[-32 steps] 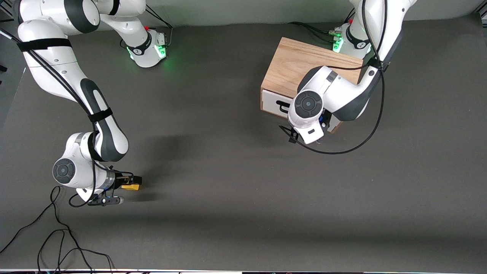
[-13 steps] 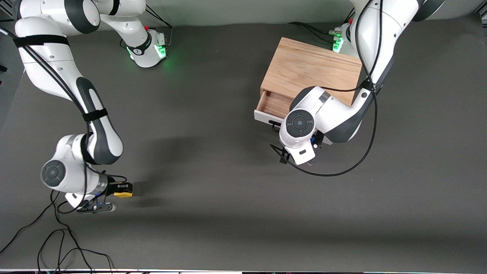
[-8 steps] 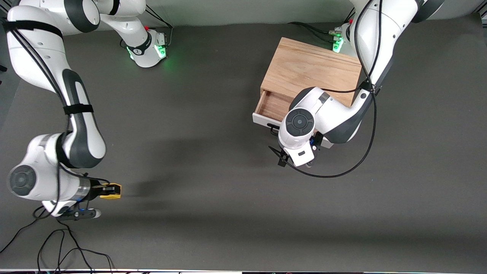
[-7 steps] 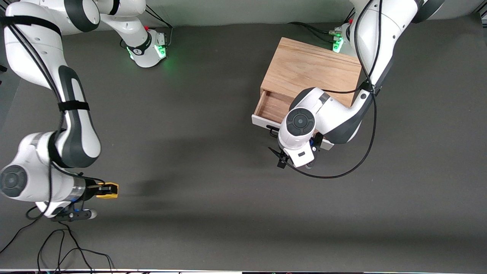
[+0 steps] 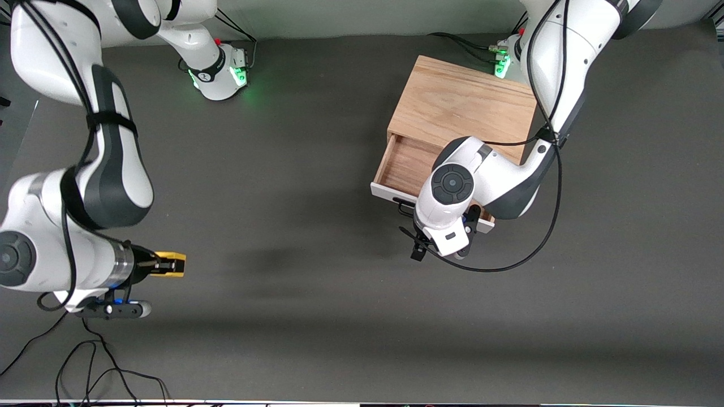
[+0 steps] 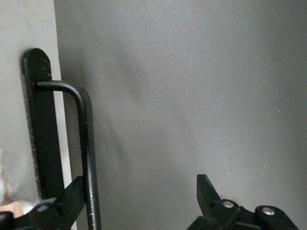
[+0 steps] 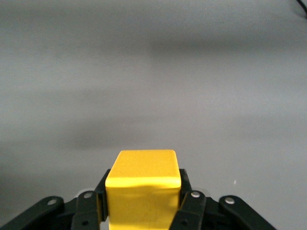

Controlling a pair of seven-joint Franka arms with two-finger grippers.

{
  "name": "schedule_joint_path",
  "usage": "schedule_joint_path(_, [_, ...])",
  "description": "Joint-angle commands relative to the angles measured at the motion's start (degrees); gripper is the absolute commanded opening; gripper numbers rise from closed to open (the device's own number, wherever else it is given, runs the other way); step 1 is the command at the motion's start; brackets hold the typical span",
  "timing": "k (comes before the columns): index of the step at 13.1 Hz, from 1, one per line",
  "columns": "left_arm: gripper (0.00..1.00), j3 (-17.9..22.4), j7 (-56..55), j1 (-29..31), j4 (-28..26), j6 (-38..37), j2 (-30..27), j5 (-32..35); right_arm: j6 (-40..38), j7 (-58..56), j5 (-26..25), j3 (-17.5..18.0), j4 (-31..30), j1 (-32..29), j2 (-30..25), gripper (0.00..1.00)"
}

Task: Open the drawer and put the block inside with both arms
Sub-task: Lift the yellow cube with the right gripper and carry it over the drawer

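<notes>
One block (image 7: 143,184), one drawer (image 5: 408,165), two grippers, probably.

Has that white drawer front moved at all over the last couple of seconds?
Yes. The drawer has slid out of the wooden box, toward the front camera; it was shut before, and now its brown inside shows. The left gripper is open around its handle.

text: none legible | labels: none | numbers: none | signs: none
</notes>
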Motion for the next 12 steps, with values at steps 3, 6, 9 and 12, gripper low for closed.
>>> schedule_joint_path(3, [1.00,0.7,-1.0,-1.4,6.5,3.9,3.2,2.2,-6.5,4.6,2.9,1.1,-0.5,0.3,-7.4,0.13])
schedule_joint_path(6, [1.00,0.7,-0.7,-1.5,6.9,5.4,2.9,2.9,-7.7,9.9,6.1,1.5,-0.4,0.8,-9.5,0.13])
schedule_joint_path(9, [1.00,0.7,1.5,0.8,10.9,0.5,0.4,3.1,-7.7,20.1,6.7,4.7,-0.1,3.9,-10.0,0.13])
schedule_joint_path(12, [1.00,-0.3,14.2,7.0,11.1,-9.0,-5.4,-2.5,-6.8,33.0,6.6,10.6,0.0,5.8,-9.9,0.13])
